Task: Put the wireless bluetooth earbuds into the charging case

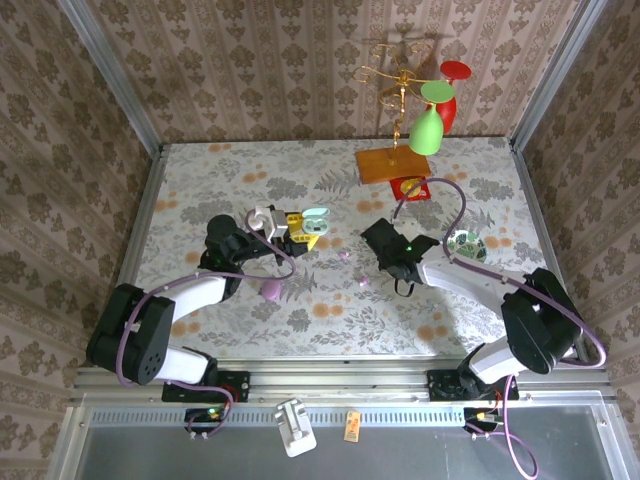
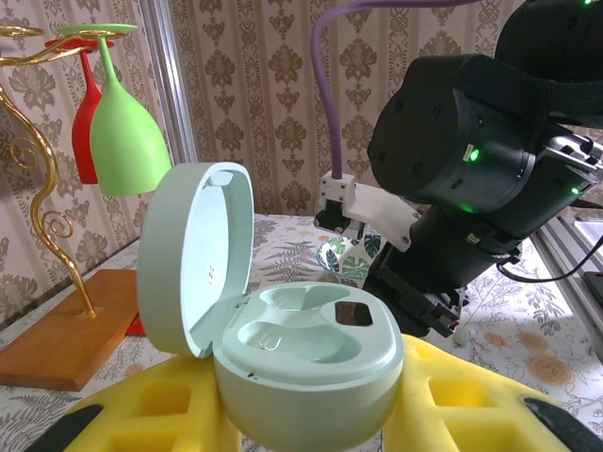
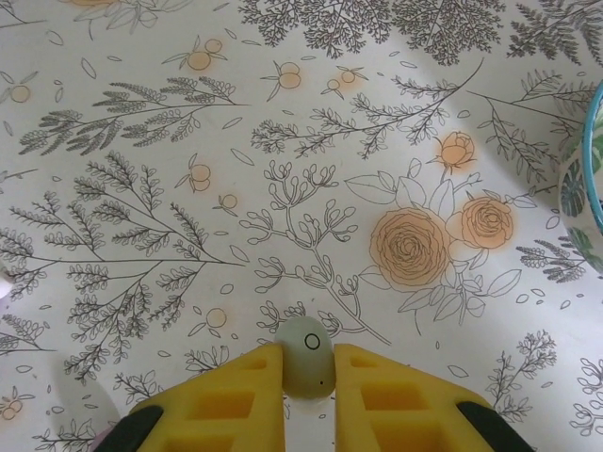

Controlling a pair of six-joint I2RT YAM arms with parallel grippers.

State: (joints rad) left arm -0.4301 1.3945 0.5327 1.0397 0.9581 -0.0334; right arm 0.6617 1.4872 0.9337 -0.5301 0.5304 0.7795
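Whitish earbud [image 3: 306,353] pinched in the narrow right claw [image 3: 309,381], bottom centre of right wrist view, over the floral desk [image 3: 283,141]. Mint charging case [image 2: 311,353], lid hinged open, is gripped by the left claw [image 2: 306,400], lower centre of left wrist view.

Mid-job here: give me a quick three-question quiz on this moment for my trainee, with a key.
1. True or false: the mint charging case held by the left gripper has its lid shut.
2. What does the right gripper grip? A) a pale earbud B) a coin C) a spoon
3. Fill in: the green glass hangs ___ from the gold rack.
Key: 1 false, the lid stands open; 2 A; 3 upside down.
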